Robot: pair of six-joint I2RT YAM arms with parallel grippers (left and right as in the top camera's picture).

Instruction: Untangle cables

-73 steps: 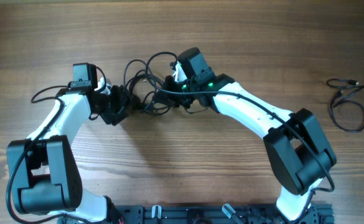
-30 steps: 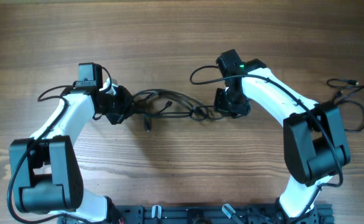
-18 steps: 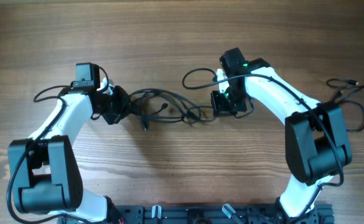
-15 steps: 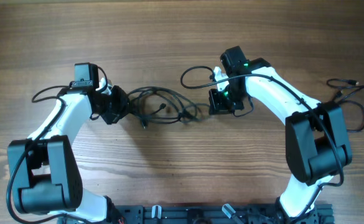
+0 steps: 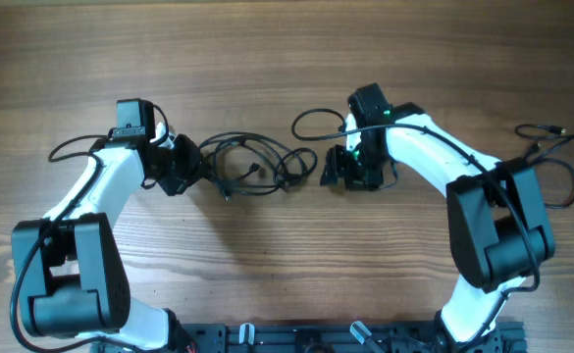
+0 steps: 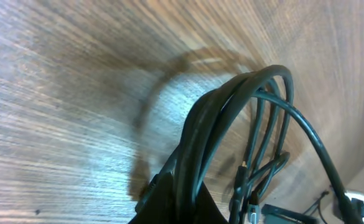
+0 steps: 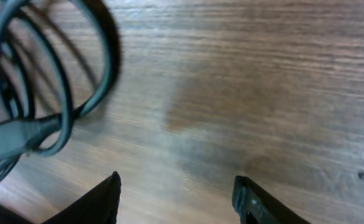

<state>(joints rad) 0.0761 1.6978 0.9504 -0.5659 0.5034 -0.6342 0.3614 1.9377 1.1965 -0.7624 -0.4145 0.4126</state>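
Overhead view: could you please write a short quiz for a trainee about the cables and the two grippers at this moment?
1. Short answer: which gripper is shut on the tangled cables?
2. True or false: the right gripper stands open with nothing between its fingers.
3. Multiple choice: where does the separate cable lie?
A. near the right edge of the table, apart from the tangle
B. between the two grippers
C. under the left arm

Key: 1. the left gripper; 2. true; 3. A
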